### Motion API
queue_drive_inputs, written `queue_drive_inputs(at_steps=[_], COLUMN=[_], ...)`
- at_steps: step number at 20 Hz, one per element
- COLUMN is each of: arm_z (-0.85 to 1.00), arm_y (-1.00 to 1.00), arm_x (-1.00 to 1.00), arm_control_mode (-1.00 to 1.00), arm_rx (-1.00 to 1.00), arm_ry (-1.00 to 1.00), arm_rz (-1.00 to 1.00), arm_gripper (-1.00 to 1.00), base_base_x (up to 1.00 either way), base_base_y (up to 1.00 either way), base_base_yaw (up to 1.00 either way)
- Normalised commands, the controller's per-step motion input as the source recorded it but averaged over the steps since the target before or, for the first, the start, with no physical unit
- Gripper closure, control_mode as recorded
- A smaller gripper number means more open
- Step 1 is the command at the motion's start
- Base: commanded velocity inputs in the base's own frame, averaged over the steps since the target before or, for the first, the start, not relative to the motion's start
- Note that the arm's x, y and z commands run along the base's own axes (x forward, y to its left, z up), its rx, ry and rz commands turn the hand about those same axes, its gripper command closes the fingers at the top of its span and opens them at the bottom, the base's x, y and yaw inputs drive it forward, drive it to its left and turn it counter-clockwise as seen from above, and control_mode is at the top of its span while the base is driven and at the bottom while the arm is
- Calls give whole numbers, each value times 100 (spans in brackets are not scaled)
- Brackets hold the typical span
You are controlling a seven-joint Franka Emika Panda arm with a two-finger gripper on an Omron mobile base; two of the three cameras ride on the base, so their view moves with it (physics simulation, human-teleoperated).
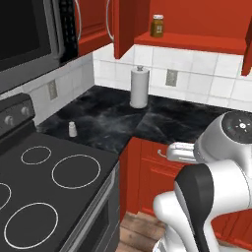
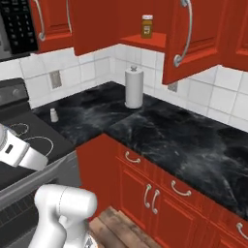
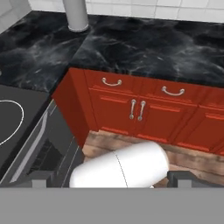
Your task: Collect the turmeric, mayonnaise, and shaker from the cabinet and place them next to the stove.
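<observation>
Amber turmeric [image 1: 157,25] sits back from the cabinet [image 1: 197,42] shelf's front edge. End effector [image 3: 107,177] open, empty, low.

Paper-towel roll [image 1: 139,87] upright on black marble counter [image 1: 106,123], microwave [image 1: 27,37]

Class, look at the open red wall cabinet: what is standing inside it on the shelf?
On the shelf of the cabinet stands one turmeric jar, brown with a white lid. The open cabinet doors cover part of the shelf, so anything there is hidden.
</observation>
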Motion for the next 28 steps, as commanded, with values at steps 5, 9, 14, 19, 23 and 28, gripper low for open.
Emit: queue_drive_inputs(at_steps=[5,9,14,19,23,28], arm_z=[0,0,0,0,0,0], arm_y=[0,0,0,0,0,0], arm_x=[0,0,0,0,0,0], arm_control_mode=[100,100,100,100,100,100], arm_rx=[0,0,0,0,0,0], arm_ry=[0,0,0,0,0,0], arm_rz=[0,0,0,0,0,0], arm_gripper=[-100,-100,-100,-100,-100,-100], base_base_x=[16,14,27,43,52,39], base_base_y=[-49,-36,-19,0,0,7], base_base_yaw=[-37,-35,-31,-28,-27,-22])
